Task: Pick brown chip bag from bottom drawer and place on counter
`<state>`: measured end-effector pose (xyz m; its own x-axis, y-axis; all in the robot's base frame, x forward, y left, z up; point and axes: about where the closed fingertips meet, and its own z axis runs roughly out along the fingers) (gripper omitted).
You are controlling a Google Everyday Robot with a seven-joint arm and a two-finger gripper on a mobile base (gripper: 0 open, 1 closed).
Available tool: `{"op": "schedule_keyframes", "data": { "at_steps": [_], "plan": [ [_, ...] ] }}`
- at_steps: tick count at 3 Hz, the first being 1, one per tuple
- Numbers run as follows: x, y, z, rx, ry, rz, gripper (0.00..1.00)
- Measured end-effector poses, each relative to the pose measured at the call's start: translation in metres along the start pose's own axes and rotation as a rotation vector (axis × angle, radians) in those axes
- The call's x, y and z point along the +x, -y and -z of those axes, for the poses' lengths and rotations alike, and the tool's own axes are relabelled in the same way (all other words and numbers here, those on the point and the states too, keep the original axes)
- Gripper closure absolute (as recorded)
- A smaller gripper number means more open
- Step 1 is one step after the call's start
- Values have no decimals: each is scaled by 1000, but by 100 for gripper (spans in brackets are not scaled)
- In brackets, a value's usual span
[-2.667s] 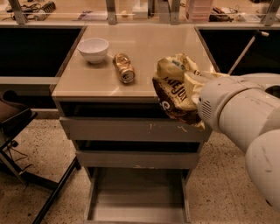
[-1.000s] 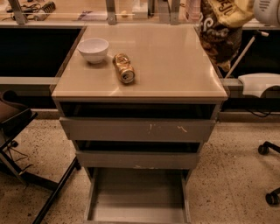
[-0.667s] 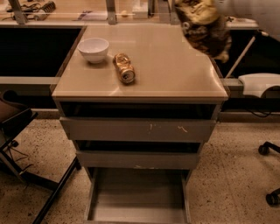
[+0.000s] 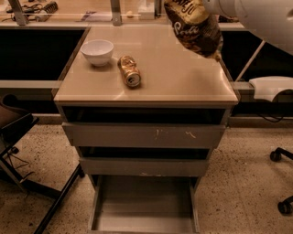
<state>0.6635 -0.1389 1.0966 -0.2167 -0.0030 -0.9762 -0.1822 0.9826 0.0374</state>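
The brown chip bag (image 4: 194, 28) hangs in the air over the back right part of the counter (image 4: 174, 77), its lower tip just above the surface. My gripper (image 4: 207, 5) is at the top edge of the camera view, shut on the bag's upper end, with the white arm (image 4: 261, 18) reaching in from the top right. The bottom drawer (image 4: 144, 205) is pulled out below the cabinet, and its grey floor shows nothing inside.
A white bowl (image 4: 97, 51) and a gold can (image 4: 129, 71) lying on its side sit on the left half of the counter. The two upper drawers (image 4: 144, 135) stand slightly open. A black chair base (image 4: 27, 151) is at left, chair wheels (image 4: 277, 155) at right.
The arm lifted the bag from above the counter's front right corner and carried it toward the back. The bag now hangs over the back right of the counter.
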Motion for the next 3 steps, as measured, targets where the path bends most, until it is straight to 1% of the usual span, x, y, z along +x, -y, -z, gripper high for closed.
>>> {"op": "schedule_keyframes", "data": {
  "at_steps": [1, 2, 3],
  "plan": [
    [0, 6, -1, 17, 1, -6, 100],
    [24, 28, -33, 76, -41, -31, 100],
    [53, 52, -74, 152, -73, -65, 100]
  ]
}}
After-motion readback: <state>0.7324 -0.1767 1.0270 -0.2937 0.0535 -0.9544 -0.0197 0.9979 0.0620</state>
